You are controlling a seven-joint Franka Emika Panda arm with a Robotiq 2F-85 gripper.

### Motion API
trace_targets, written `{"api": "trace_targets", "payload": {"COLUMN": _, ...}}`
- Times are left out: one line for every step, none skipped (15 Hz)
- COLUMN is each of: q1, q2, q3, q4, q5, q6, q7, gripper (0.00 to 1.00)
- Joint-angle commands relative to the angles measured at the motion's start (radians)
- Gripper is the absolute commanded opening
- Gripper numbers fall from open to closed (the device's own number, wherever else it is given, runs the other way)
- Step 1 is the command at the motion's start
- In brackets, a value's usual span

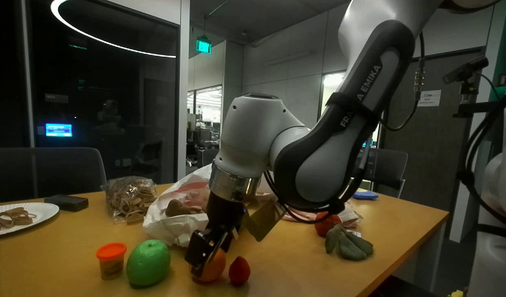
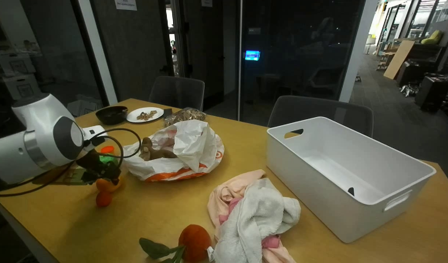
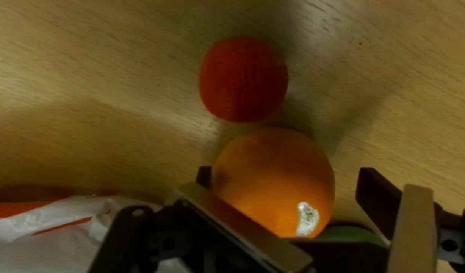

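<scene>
An orange round fruit (image 3: 274,178) with a white mark rests on the table between the fingers of my gripper (image 3: 287,182). The gripper is open. The left finger lies close against the orange fruit, and a gap shows between it and the right finger. The gripper (image 1: 211,258) points down at the orange fruit (image 1: 215,267) in an exterior view. A small red fruit (image 3: 243,79) stands beside the orange fruit and also shows in both exterior views (image 1: 239,271) (image 2: 103,199). A green fruit (image 1: 149,263) sits on the other side, mostly hidden in the wrist view (image 3: 349,234).
A small tub with an orange lid (image 1: 111,262) stands beside the green fruit. A crumpled white bag (image 2: 198,146) holds a brown item. A large white bin (image 2: 300,164), cloths (image 2: 260,208), a leafy red-orange fruit (image 2: 194,241), a plate (image 2: 156,111) and a dark bowl (image 2: 110,116) are on the table.
</scene>
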Motion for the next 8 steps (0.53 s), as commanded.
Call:
{"api": "trace_targets", "payload": {"q1": -0.005, "q2": 0.038, "q3": -0.015, "q4": 0.034, "q5": -0.087, "q6": 0.022, "q7": 0.054, "gripper": 0.66}}
{"api": "trace_targets", "payload": {"q1": -0.005, "q2": 0.039, "q3": -0.021, "q4": 0.037, "q5": -0.104, "q6": 0.02, "q7": 0.063, "gripper": 0.58}}
{"api": "trace_targets", "payload": {"q1": -0.005, "q2": 0.037, "q3": -0.026, "q4": 0.041, "q5": -0.119, "q6": 0.016, "q7": 0.073, "gripper": 0.54}}
{"api": "trace_targets", "payload": {"q1": -0.005, "q2": 0.029, "q3": -0.03, "q4": 0.041, "q5": -0.121, "q6": 0.004, "q7": 0.081, "gripper": 0.54}}
{"api": "trace_targets", "payload": {"q1": -0.005, "q2": 0.028, "q3": -0.031, "q4": 0.042, "q5": -0.111, "q6": 0.004, "q7": 0.076, "gripper": 0.54}}
{"api": "trace_targets", "payload": {"q1": -0.003, "q2": 0.004, "q3": -0.026, "q4": 0.034, "q5": -0.072, "q6": -0.005, "q7": 0.05, "gripper": 0.54}}
{"api": "trace_targets", "payload": {"q1": -0.003, "q2": -0.005, "q3": -0.023, "q4": 0.032, "q5": -0.048, "q6": -0.004, "q7": 0.029, "gripper": 0.54}}
{"api": "trace_targets", "payload": {"q1": -0.001, "q2": -0.025, "q3": -0.012, "q4": 0.028, "q5": 0.011, "q6": -0.01, "q7": -0.019, "gripper": 0.54}}
